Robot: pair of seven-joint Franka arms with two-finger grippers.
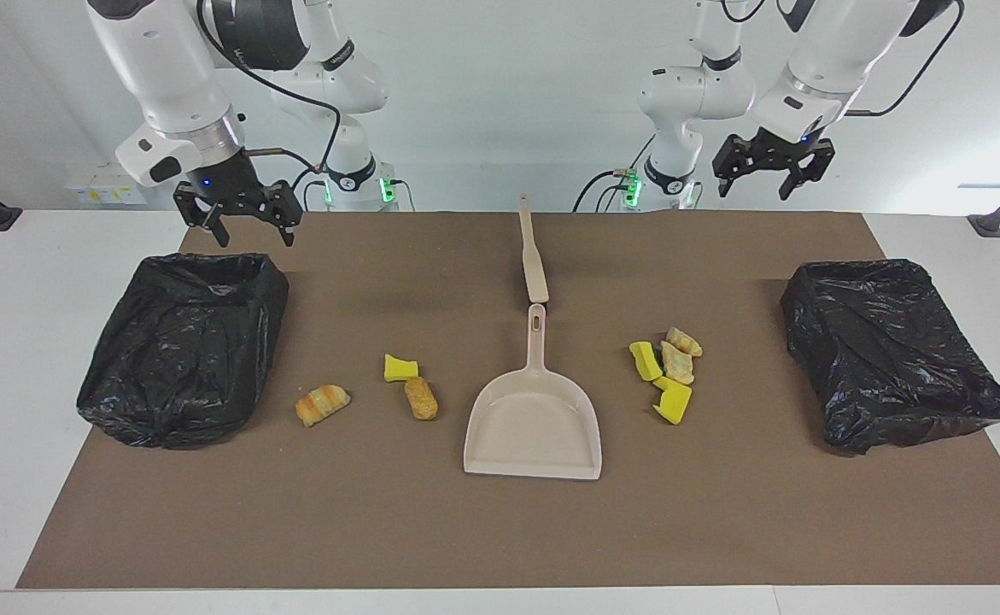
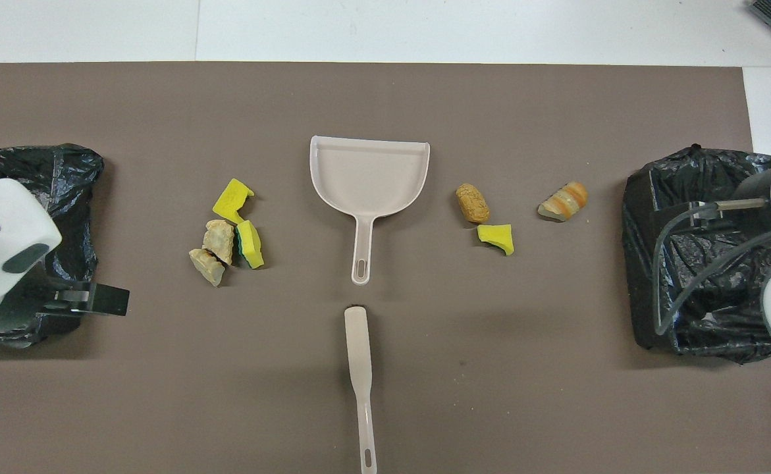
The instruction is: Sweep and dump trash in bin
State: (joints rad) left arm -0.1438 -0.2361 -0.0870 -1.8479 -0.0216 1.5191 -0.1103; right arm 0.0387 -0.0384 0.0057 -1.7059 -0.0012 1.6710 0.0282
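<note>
Pincers come first: I see the left pincer [image 1: 763,178] and right pincer [image 1: 248,225] both raised, fingers apart, holding nothing. Next the brush [image 2: 361,376], then the dustpan [image 2: 369,181]. Trash [image 2: 228,230] lies beside it in 2 groups on the worktop [image 2: 556,408], between 2 bins [image 1: 188,342].

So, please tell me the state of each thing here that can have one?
Dustpan: flat on the mat, empty.
Brush: lying flat, not held.
Trash: seven pieces loose on the mat, unswept.
Two black-lined bins: open.
Left gripper: raised, fingers open, empty.
Right gripper: raised, fingers open, empty.
</note>
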